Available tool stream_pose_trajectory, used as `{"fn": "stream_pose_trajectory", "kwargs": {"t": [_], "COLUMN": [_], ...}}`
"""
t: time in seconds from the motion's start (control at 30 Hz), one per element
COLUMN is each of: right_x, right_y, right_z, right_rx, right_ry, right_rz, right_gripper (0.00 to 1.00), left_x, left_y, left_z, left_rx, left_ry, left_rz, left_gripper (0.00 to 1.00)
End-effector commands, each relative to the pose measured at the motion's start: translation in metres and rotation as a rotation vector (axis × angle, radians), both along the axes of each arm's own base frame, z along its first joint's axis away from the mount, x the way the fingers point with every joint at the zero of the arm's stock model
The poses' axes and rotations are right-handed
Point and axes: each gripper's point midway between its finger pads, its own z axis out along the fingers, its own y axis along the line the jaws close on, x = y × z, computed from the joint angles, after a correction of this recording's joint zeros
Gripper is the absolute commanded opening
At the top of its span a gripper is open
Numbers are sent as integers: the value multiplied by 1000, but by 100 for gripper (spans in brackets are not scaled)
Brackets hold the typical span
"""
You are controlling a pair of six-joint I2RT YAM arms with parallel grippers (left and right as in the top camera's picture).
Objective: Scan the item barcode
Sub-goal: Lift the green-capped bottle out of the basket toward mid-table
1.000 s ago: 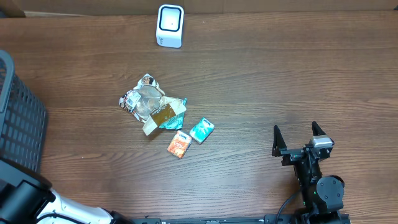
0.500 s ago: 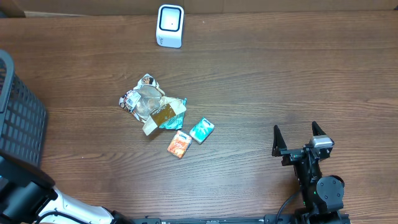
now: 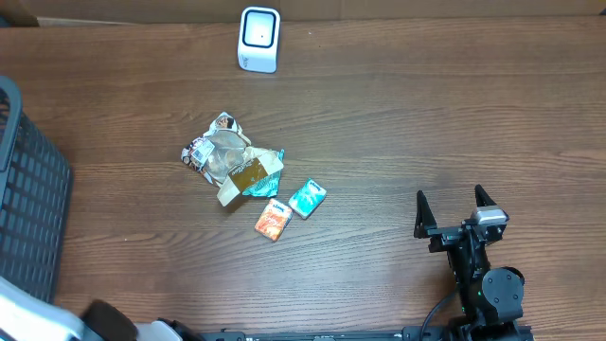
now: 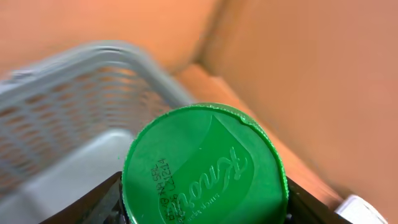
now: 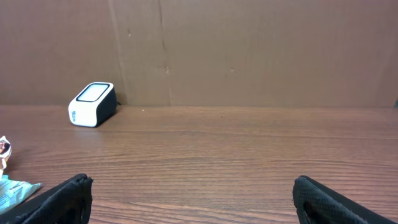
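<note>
- Gripping a smooth, round green lid (image 4: 205,165) with raised script, the left pincer (image 4: 205,202) is clamped on its sides; a grey mesh basket (image 4: 56,99) sits behind it.
- Only the left wrist view shows the lid. Overhead shows the wood-grain tabletop (image 3: 426,114) with one rounded white scanner (image 3: 258,39) at 12 o'clock, one crumpled wrapper heap (image 3: 230,159), and two small packets, the orange packet (image 3: 273,220) and the teal packet (image 3: 307,198).
- The right pincer (image 3: 454,206), at 5 o'clock, stands wide apart.

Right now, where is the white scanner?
Overhead, the white scanner stands at the far edge of the table, left of centre, beyond the crumpled wrappers; nothing touches it.
</note>
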Motion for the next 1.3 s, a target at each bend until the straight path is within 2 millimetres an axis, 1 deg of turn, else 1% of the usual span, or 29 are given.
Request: {"fn": "stream_pose_trajectory", "kwargs": {"t": [0.0, 0.13, 0.3, 0.33, 0.47, 0.5, 0.6, 0.7, 0.73, 0.77, 0.9, 1.0, 1.03, 1.07, 1.13, 1.17, 1.27], "right_x": [0, 0, 0, 0, 0, 0, 0, 0, 0, 0, 0, 0, 0, 0, 0, 0, 0], "right_y": [1, 1, 1, 1, 1, 1, 1, 1, 1, 1, 1, 1, 1, 1, 1, 1, 1], "right_z": [-2, -2, -2, -2, -2, -2, -2, -2, -2, -2, -2, -2, -2, -2, -2, -2, -2], "right_rx": [-5, -5, -5, -5, -5, -5, -5, -4, -4, -5, -5, -4, -5, -5, -4, -4, -5], "right_ry": [-2, -2, -2, -2, -2, -2, -2, -2, -2, -2, -2, -2, -2, -2, -2, -2, -2], "right_rz": [3, 3, 3, 3, 3, 3, 3, 3, 3, 3, 3, 3, 3, 3, 3, 3, 3], "right_gripper": [100, 100, 100, 100, 100, 100, 100, 100, 100, 100, 100, 100, 100, 100, 100, 100, 100], "left_x": [6, 8, 23, 26, 37, 43, 55, 70, 78, 84, 102, 113, 118, 121, 125, 127, 126], "left_y": [-81, -132, -201, -217, -269, -290, -324, -353, -372, -385, -429, -462, -481, -490, -498, -503, -510], "left_z": [35, 28, 7, 1, -23, -34, -56, -84, -100, -110, -147, -178, -199, -211, -233, -256, -287], "left_rx": [-13, -31, -50, -54, -76, -77, -63, -42, -42, -45, -53, -49, -47, -42, -22, 4, 41], "left_ry": [-99, -47, 47, 75, 172, 217, 304, 396, 441, 463, 530, 580, 611, 630, 679, 735, 817], "left_rz": [-240, -372, -609, -669, -831, -890, -975, -1035, -1079, -1107, -1191, -1253, -1286, -1297, -1281, -1255, -1233], "left_gripper": [53, 53, 53, 53, 52, 52, 53, 53, 53, 53, 52, 52, 53, 52, 52, 52, 52]}}
